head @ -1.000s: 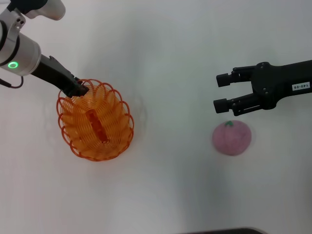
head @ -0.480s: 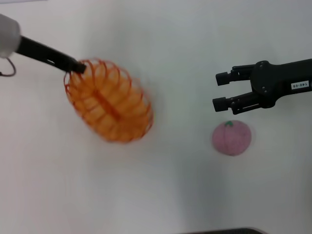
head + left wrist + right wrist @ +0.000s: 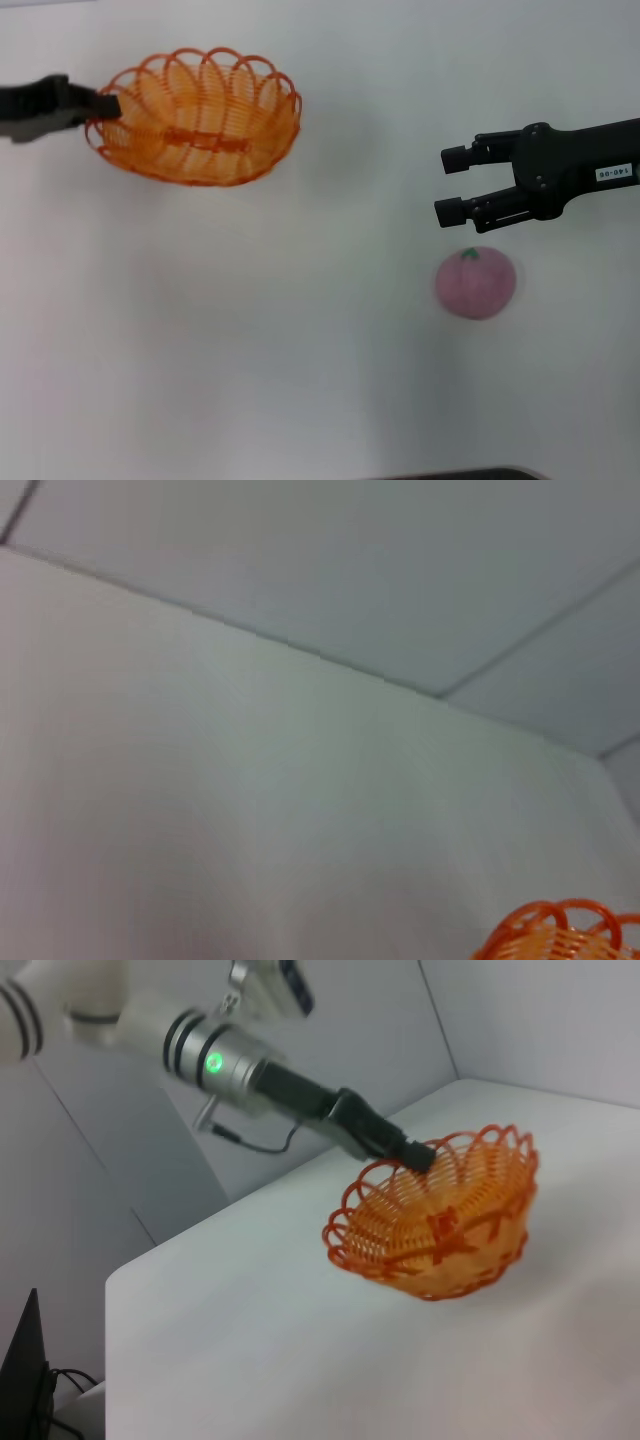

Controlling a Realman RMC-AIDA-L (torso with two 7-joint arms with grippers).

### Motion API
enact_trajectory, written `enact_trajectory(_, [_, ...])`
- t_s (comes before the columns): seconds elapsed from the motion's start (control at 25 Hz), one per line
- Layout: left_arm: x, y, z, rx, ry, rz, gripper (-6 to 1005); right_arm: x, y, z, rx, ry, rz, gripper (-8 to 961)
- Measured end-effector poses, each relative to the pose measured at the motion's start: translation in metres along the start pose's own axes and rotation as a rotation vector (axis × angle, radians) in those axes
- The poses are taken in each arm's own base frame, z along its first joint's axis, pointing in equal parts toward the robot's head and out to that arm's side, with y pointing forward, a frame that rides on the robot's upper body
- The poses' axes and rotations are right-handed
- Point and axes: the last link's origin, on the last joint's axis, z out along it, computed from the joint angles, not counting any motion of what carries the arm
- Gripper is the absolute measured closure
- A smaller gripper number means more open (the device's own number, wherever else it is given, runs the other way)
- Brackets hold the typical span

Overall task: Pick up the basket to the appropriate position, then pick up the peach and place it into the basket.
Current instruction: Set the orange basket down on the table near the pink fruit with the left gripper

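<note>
White table (image 3: pixel 250 380); left gripper (image 3: pixel 103 104) pinches the basket (image 3: pixel 195 120) rim, right gripper (image 3: pixel 452 186) gapes just above the peach (image 3: pixel 475 283)

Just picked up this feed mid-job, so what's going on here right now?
The left gripper is shut on the scalloped rim of the orange basket and holds it at the table's far left. The right gripper hovers open just beyond the peach, not touching it. The peach sits on the table, well apart from the basket, not yet picked.
</note>
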Motion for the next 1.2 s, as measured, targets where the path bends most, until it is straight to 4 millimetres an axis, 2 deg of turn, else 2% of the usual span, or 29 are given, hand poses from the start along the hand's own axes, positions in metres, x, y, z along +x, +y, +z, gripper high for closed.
enact_trajectory(0.2, [-0.033,-0.021,0.001,0.027,0.058,-0.107,927,-0.005,-0.001,0.002,-0.004,-0.001,-0.005,28])
enact_trajectory(0.32, [-0.046,-0.028,0.003,0.045,0.093,-0.155,925,-0.007,-0.001,0.003,-0.007,0.002,-0.007,29])
enact_trajectory(0.52, [-0.056,-0.032,-0.002,0.029,0.131,-0.213,758,-0.008,-0.001,0.004,-0.012,0.003,-0.009,29])
enact_trajectory(0.76, [-0.068,-0.036,-0.005,0.005,0.139,-0.253,633,-0.008,-0.001,0.002,-0.007,-0.005,-0.007,29])
enact_trajectory(1.0, [-0.064,-0.041,-0.015,0.005,0.224,-0.154,503,-0.019,-0.004,-0.006,0.01,-0.038,0.015,29])
enact_trajectory(1.12, [-0.06,-0.045,-0.03,0.012,0.293,-0.055,426,-0.033,-0.008,-0.017,0.035,-0.048,0.047,29])
enact_trajectory(1.2, [-0.059,-0.04,-0.043,-0.019,0.312,0.077,374,-0.042,-0.009,-0.025,0.052,-0.043,0.073,29])
